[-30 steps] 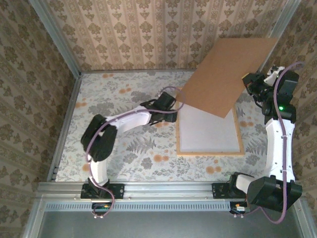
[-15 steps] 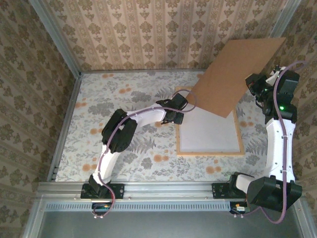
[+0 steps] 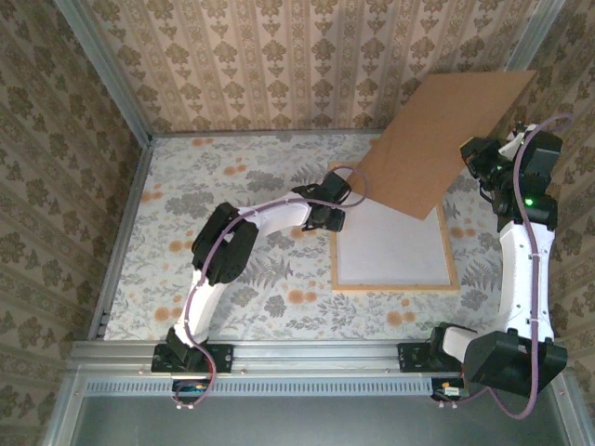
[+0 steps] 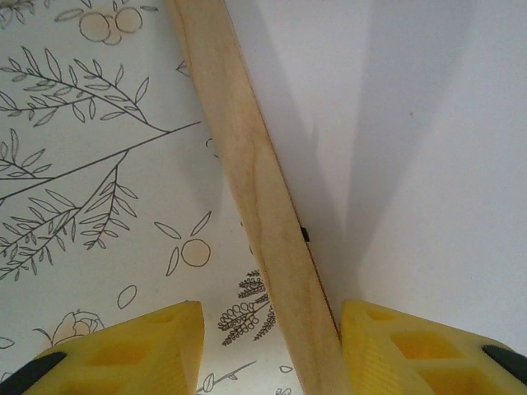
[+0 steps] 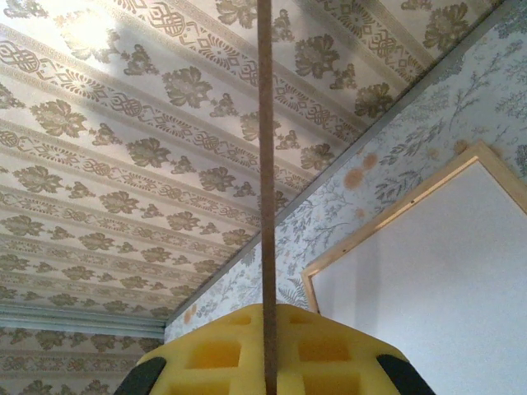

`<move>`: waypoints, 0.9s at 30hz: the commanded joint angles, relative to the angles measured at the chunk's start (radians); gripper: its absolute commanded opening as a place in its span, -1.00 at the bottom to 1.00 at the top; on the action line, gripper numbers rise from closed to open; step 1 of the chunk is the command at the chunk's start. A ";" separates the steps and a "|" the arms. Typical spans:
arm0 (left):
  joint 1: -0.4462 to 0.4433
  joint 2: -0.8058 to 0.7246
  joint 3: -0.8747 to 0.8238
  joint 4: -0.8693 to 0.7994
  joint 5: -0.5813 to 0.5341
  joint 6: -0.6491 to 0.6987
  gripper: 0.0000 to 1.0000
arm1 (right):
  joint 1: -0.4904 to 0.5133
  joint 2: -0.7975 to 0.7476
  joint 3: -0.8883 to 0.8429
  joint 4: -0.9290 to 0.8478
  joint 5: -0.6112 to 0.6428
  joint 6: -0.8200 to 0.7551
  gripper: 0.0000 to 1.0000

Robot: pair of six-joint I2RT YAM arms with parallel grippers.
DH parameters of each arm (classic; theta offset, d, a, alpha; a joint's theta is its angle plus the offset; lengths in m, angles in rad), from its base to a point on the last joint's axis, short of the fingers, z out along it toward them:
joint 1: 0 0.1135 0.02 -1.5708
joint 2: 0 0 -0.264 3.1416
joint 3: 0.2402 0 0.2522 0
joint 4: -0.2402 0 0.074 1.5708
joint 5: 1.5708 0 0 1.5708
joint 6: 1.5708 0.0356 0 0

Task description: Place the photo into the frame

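Note:
The frame [image 3: 395, 286], thin light wood, lies flat on the table right of centre. A plain white surface [image 3: 390, 246] fills its opening; I cannot tell whether this is the photo, as no printed picture shows. My left gripper [image 3: 333, 216] straddles the frame's left moulding [image 4: 247, 164]. In the left wrist view that gripper [image 4: 270, 329] is open: one yellow finger [image 4: 387, 346] rests against the inner side, the other stands apart over the tablecloth. My right gripper [image 3: 474, 158] is shut on the brown backing board [image 3: 437, 139], held tilted above the frame's far end. The board shows edge-on [image 5: 265, 164] between the fingers [image 5: 206, 354].
The table wears a floral cloth [image 3: 232, 186] and is walled by patterned panels [image 3: 279, 65] at the back and both sides. A metal rail [image 3: 297, 353] runs along the near edge by the arm bases. Open cloth lies left of the frame.
The left gripper moved right onto the frame's left moulding and its jaws narrowed. The right gripper moved the board a little to the right.

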 commanded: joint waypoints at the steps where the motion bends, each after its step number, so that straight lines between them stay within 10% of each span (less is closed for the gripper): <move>1: 0.021 0.025 0.010 -0.013 0.014 -0.017 -0.07 | 0.004 -0.005 0.037 0.082 -0.046 0.011 -1.00; 27: 0.360 -0.550 -0.548 0.157 0.119 -0.075 -0.10 | 0.253 0.047 0.033 -0.017 -0.312 -0.059 -1.00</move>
